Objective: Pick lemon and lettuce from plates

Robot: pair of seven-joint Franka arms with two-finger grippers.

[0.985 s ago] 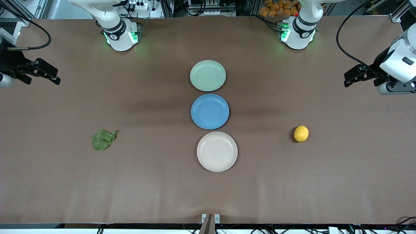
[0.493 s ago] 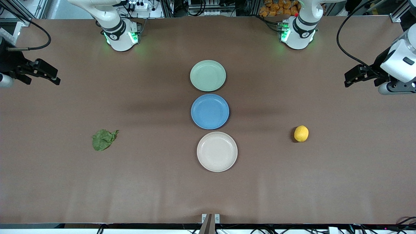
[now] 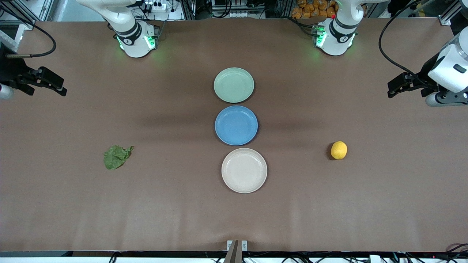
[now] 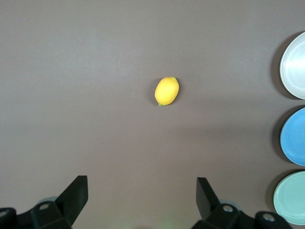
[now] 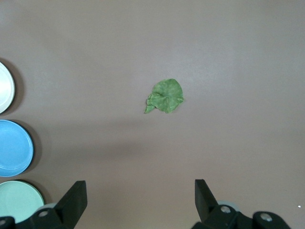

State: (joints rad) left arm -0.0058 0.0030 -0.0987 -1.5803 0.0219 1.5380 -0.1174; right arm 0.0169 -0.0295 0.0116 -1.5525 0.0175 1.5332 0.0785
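Note:
The yellow lemon (image 3: pixel 339 150) lies on the bare table toward the left arm's end, on no plate; it also shows in the left wrist view (image 4: pixel 167 90). The green lettuce (image 3: pixel 116 157) lies on the bare table toward the right arm's end and shows in the right wrist view (image 5: pixel 165 96). The mint plate (image 3: pixel 234 84) and the beige plate (image 3: pixel 244 170) are both empty. My left gripper (image 3: pixel 393 88) is open and empty, up over the table's left-arm end (image 4: pixel 142 193). My right gripper (image 3: pixel 62 87) is open and empty, up over the right-arm end (image 5: pixel 140 195).
An empty blue plate (image 3: pixel 236 125) sits between the mint and beige plates in a row down the table's middle. The two arm bases stand at the table's back edge. A small metal bracket (image 3: pixel 236 245) sits at the front edge.
The right gripper has not moved. The lemon, lettuce and plates have not moved.

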